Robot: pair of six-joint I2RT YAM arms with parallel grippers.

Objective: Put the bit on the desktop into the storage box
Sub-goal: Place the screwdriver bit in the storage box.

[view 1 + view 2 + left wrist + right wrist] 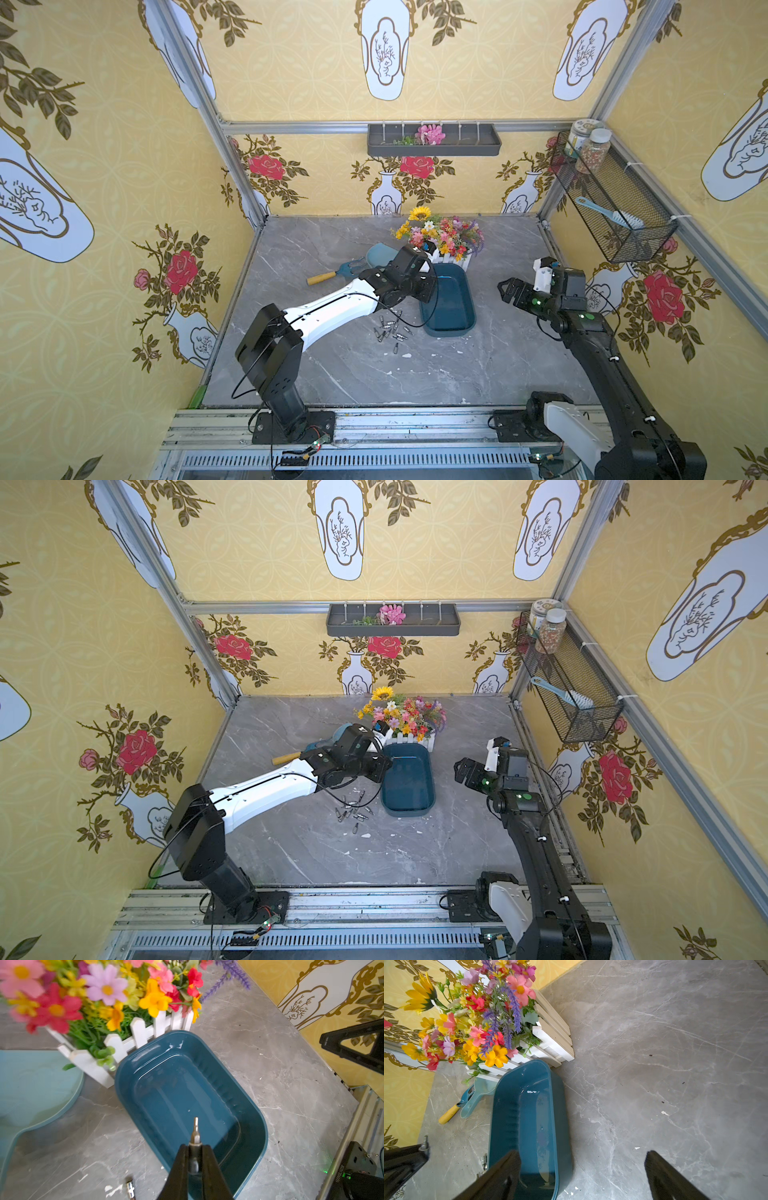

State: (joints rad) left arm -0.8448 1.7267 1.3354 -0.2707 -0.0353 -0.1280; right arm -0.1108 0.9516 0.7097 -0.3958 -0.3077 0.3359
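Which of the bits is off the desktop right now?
The bit clamped in the left gripper, held over the storage box. The other bits lie loose in a cluster on the desktop beside it.

- Storage box (pixel 448 332): centre of desktop (pixel 374 374).
- Flower planter (pixel 451 261): 12 o'clock of box, adjoining.
- Loose bits (pixel 392 326): 8 o'clock, on desktop.
- Dustpan (pixel 377 253): 10 o'clock.
- Raised bit (pixel 195 1132): above box.

The left arm (pixel 332 307) has a white tapered shell between boxy black joints, a black cable looping off it. The right arm (pixel 602 365) is mostly black (green lamps, white ties); its fingers (pixel 500 1178) are black wedges.
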